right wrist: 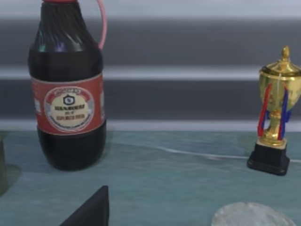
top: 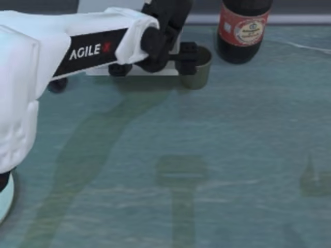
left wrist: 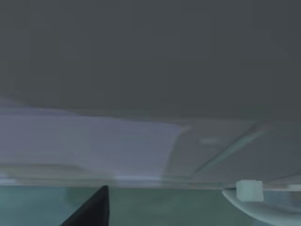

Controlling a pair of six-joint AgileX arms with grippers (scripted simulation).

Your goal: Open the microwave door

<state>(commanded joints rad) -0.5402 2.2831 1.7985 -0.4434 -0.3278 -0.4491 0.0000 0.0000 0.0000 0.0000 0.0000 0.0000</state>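
My left arm reaches across the back left of the table, and its black gripper (top: 187,56) hangs right beside an olive-green cup (top: 199,67). The arm covers most of the white microwave (top: 106,6). In the left wrist view, the flat grey window of the microwave door (left wrist: 150,56) fills the upper part, very close, with a lighter panel (left wrist: 94,141) below it. I cannot make out the handle. One black finger (left wrist: 94,212) shows, with bare table beside it. My right gripper is out of the top view; only one finger (right wrist: 91,212) shows, with nothing against it.
A dark bottle (top: 243,28) with a red label stands at the back right. The right wrist view also holds a gold trophy (right wrist: 277,113) on a black base and a grey round stone (right wrist: 251,215). A pale curved rim (left wrist: 263,209) lies near the microwave.
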